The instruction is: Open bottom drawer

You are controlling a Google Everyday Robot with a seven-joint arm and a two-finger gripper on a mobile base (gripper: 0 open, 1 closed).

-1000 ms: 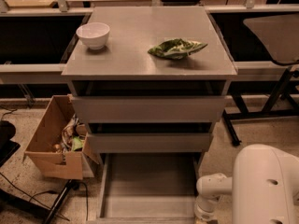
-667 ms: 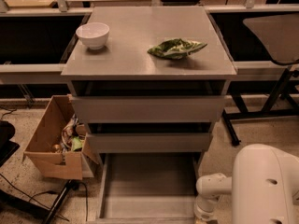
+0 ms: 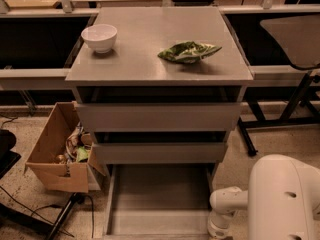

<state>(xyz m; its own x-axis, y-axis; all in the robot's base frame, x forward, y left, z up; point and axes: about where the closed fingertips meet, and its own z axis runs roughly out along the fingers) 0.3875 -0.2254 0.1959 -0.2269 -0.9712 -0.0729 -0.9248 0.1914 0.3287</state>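
Gripper point(image 3: 219, 228) low beside pulled-out bottom drawer point(image 3: 159, 206), right side

Bottom drawer point(image 3: 159, 196) tray open from above. Gripper point(image 3: 220, 228) crowds its right wall at lower right, cardboard box point(image 3: 52, 156) crowds lower left.

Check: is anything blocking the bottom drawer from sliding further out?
Nothing visible does. The bottom drawer is already pulled out; the cardboard box sits beside its left side, not in front. The robot arm hangs by its right front corner, and the pincer is out of view below the frame.
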